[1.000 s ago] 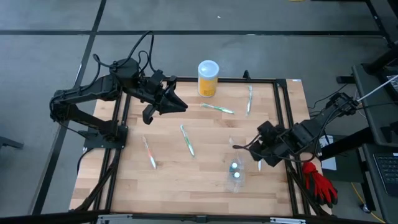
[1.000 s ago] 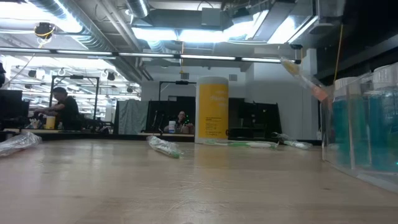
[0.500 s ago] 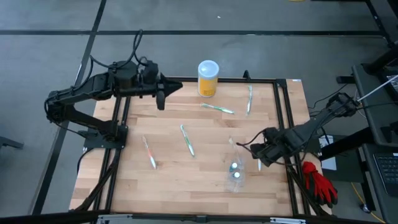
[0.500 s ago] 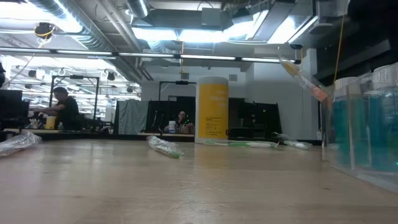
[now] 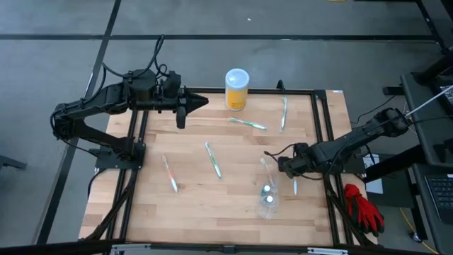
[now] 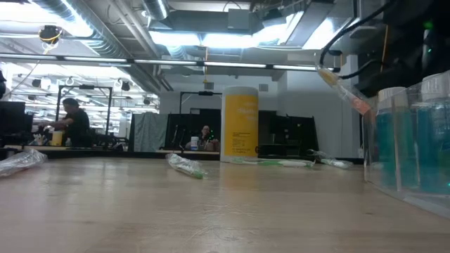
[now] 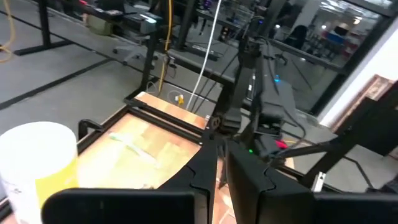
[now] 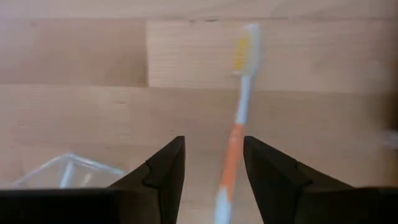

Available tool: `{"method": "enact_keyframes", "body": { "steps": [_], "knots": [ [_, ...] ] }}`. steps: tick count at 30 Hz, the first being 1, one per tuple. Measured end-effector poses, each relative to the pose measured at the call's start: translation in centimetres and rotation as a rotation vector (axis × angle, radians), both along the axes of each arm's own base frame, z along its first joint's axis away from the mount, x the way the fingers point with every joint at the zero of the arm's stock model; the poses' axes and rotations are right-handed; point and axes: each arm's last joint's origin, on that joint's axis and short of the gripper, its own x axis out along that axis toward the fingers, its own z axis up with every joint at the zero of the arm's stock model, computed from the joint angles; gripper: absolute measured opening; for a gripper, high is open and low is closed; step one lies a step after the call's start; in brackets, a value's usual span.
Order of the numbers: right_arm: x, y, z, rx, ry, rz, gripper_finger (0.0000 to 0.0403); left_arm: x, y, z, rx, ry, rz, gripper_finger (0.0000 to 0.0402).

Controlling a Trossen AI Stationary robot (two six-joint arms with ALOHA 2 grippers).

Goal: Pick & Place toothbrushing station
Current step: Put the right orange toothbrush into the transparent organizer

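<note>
A clear plastic cup (image 5: 268,200) stands near the table's right front and is large at the right of the low view (image 6: 411,144). A teal tube (image 6: 394,151) stands in it. A white toothbrush with an orange grip (image 8: 239,106) leans out of the cup (image 6: 341,88). My right gripper (image 5: 280,164) is open just beyond the cup, with a finger on either side of another orange-gripped brush lying flat on the wood, and I see no contact. Other toothbrushes (image 5: 213,159) (image 5: 170,173) (image 5: 248,123) lie flat on the wood. My left gripper (image 5: 197,103) is shut and empty above the far-left edge.
A yellow jar with a white lid (image 5: 236,88) stands at the far edge. Two more toothbrushes (image 5: 284,112) (image 5: 295,186) lie on the right side. A red glove (image 5: 362,205) lies off the table's right edge. People sit in the room behind (image 6: 70,123).
My left gripper has drawn back from over the table toward the far-left edge and turned level. My right arm has stretched out lower, and its dark parts now show above the cup in the low view. The cup and the leaning brush have stayed in place.
</note>
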Motion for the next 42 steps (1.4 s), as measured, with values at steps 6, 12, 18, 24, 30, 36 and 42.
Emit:
{"method": "enact_keyframes", "body": {
  "steps": [6,12,18,24,30,36,42],
  "knots": [
    [-0.2,-0.7,-0.9,-0.012,0.014,-0.013,0.0164,0.0,-0.1,0.0,-0.008,-0.002,-0.038,0.0027],
    [-0.4,-0.8,-0.9,-0.021,0.037,-0.002,0.0164,0.0,-0.1,0.0,-0.01,-0.002,-0.047,0.0024],
    [-0.8,-0.9,-1.8,-0.018,0.065,-0.001,0.0164,0.1,-0.1,0.1,-0.008,-0.012,-0.047,0.0022],
    [-1.0,-0.8,-3.0,0.042,0.042,-0.001,0.0164,0.1,-0.2,0.4,-0.011,-0.046,-0.061,0.0022],
    [-1.1,-0.8,-3.3,0.045,0.045,0.0,0.0163,0.1,-0.2,0.4,-0.017,-0.049,-0.06,0.002],
    [-1.1,-0.8,-3.8,0.069,0.024,0.013,0.014,0.1,-0.2,0.4,-0.021,-0.049,-0.059,0.0019],
    [-1.2,-0.8,-4.0,0.071,0.02,0.024,0.0099,0.1,-0.2,0.4,-0.024,-0.05,-0.059,0.0022]
  ]
}}
